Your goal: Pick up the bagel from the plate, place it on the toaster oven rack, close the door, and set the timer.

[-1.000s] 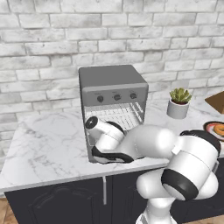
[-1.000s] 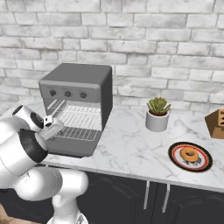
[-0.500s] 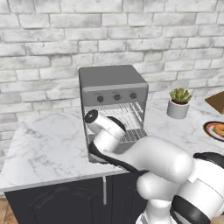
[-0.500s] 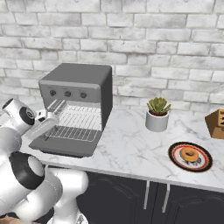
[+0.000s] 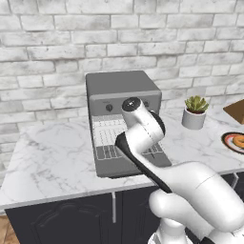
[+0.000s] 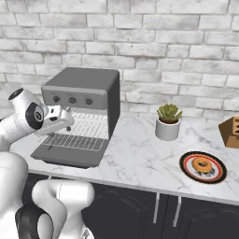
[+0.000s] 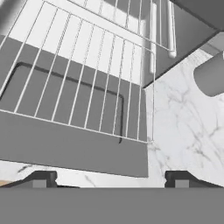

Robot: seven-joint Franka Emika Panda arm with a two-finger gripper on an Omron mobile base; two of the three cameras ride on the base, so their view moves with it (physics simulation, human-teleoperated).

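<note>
A: Where was the bagel point(image 6: 202, 165)?

B: On the plate point(image 6: 186, 171), lower right, on the bench point(image 6: 140, 161).

A: And the hand point(image 7: 111, 177)?

B: Its fingers stood apart, empty, over the door point(image 6: 65, 154), which lay open so the rack point(image 6: 86, 127) was free.

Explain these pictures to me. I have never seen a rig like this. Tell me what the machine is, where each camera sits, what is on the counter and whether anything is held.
This is a rendered kitchen with a white robot arm on a wheeled base. Two cameras ride on the base, behind the arm to its left and right; the third sits on the hand and looks along the pincer.

On the marble counter stands a grey toaster oven. Its door lies folded down flat, and the wire rack is slid out over it. Beside the oven is a potted plant, then a plate with a bagel on it, and a brown block at the edge.

The pincer, in front of the oven, is open and holds nothing.
</note>
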